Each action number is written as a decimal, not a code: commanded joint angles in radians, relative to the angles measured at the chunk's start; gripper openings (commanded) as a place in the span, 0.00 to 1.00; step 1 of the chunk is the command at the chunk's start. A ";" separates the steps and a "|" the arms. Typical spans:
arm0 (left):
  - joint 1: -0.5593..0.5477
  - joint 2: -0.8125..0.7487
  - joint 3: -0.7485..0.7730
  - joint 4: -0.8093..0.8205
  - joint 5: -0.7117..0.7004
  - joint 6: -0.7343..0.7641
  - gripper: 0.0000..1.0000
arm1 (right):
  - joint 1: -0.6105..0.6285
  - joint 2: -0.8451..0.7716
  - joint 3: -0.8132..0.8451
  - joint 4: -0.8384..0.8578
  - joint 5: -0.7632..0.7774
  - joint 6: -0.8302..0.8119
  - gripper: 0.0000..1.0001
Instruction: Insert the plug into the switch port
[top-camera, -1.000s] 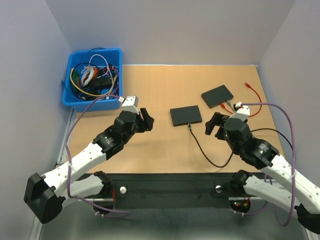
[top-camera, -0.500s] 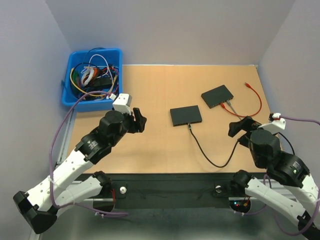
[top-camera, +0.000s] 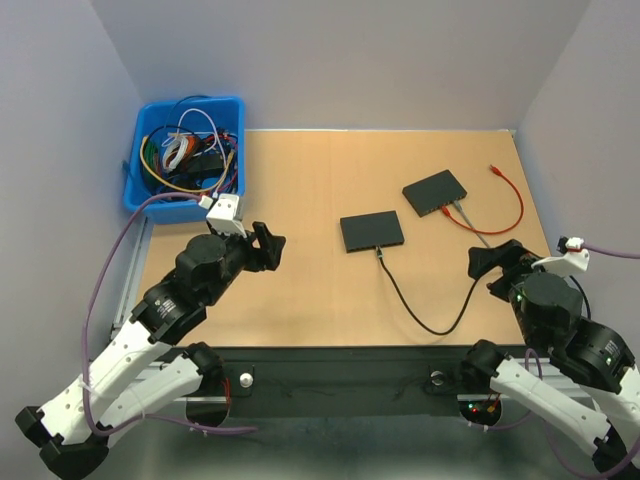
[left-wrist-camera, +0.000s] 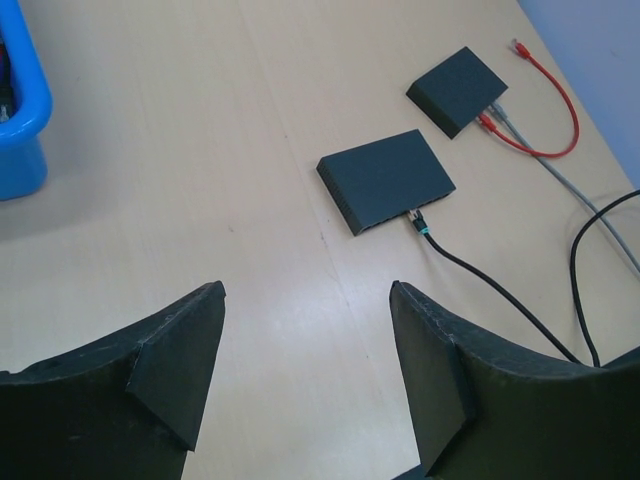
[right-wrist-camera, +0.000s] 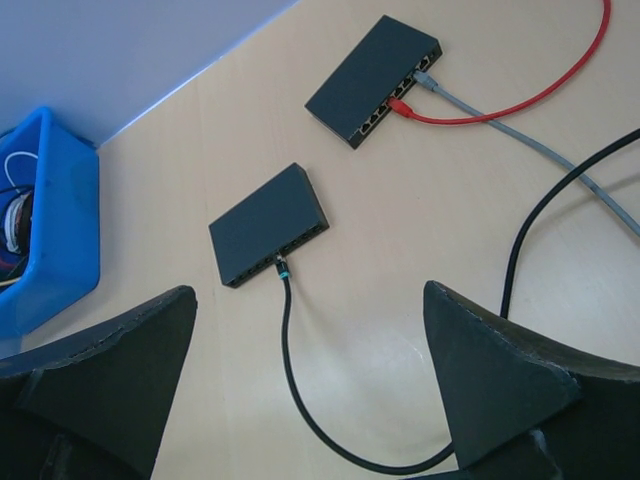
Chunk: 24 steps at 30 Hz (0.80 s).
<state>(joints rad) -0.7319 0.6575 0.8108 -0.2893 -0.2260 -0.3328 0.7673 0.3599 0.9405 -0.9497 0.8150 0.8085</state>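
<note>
A light brown wooden surface (top-camera: 330, 180) carries everything. Both arms stand drawn back over its near edge.

The left gripper (top-camera: 264, 246) hangs over the near left part. Seen from its wrist camera, its two dark fingers (left-wrist-camera: 180, 350) are spread apart with only bare surface between them, so it grips nothing. The right gripper (top-camera: 495, 260) is at the near right. Its jaws are spread as wide as they go and are likewise empty, with the cables visible on the surface between them.

A blue plastic bin (top-camera: 190, 102) sits at the far left corner, filled with a tangle of coloured cables.

A flat black rectangular switch (top-camera: 372, 231) lies near the middle of the surface. A second black switch (top-camera: 435, 192) lies apart from it, farther back and to the right.

A long black cable (right-wrist-camera: 285, 340) loops from the near switch toward the near edge and back up toward the right arm. A thin red cable (top-camera: 520, 203) and a grey cable (right-wrist-camera: 560, 160) run from the farther switch.

The small black plug with a green collar (left-wrist-camera: 417, 218), at the end of the black cable, is seated in a port on the near switch's front edge.
</note>
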 joint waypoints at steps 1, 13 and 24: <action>-0.001 -0.007 -0.009 0.018 -0.027 0.014 0.78 | 0.003 0.014 0.001 0.025 0.021 0.003 1.00; -0.001 -0.013 -0.010 0.019 -0.045 -0.006 0.80 | 0.003 0.022 -0.003 0.025 0.012 0.000 1.00; -0.001 0.004 0.008 -0.001 -0.059 -0.022 0.80 | 0.003 0.030 -0.006 0.032 0.001 -0.009 1.00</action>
<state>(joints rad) -0.7319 0.6754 0.8093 -0.3096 -0.2729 -0.3538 0.7673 0.3862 0.9390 -0.9497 0.8078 0.8078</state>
